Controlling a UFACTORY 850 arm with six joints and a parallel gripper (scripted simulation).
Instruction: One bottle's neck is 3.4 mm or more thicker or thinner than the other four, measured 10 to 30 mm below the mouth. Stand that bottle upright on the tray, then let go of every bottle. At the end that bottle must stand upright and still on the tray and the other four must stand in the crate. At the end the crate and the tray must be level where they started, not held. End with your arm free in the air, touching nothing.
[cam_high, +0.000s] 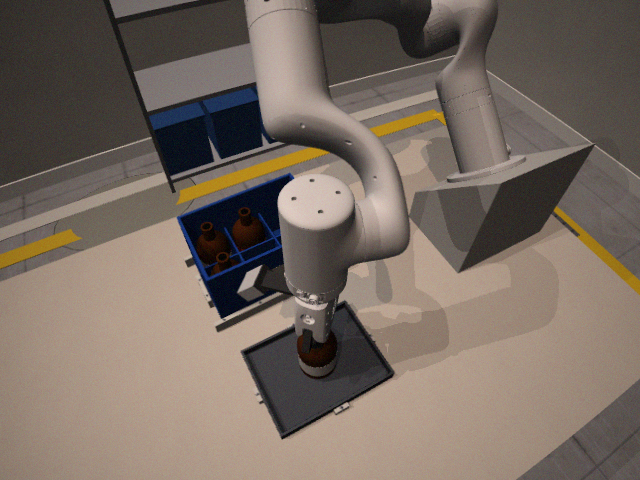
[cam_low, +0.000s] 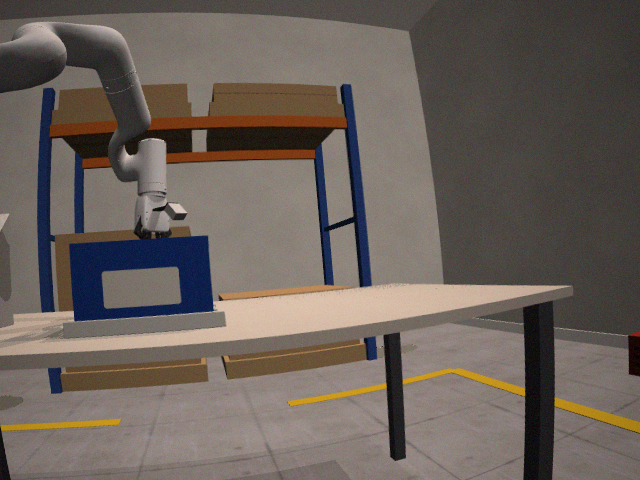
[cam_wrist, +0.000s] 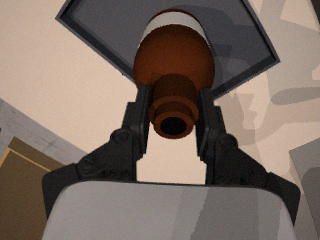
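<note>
My gripper is shut on the neck of a brown bottle with a white label band. The bottle is upright over the middle of the dark grey tray, at or just above its floor; I cannot tell if it touches. In the wrist view the fingers clamp the neck of the bottle just below the mouth, with the tray beneath. The blue crate behind the tray holds three visible brown bottles; my arm hides the crate's right part. In the side view the crate hides the bottle and the fingers.
The arm's grey base block stands at the right back of the table. A shelf with blue bins stands behind the table. The crate rests on a light grey base plate.
</note>
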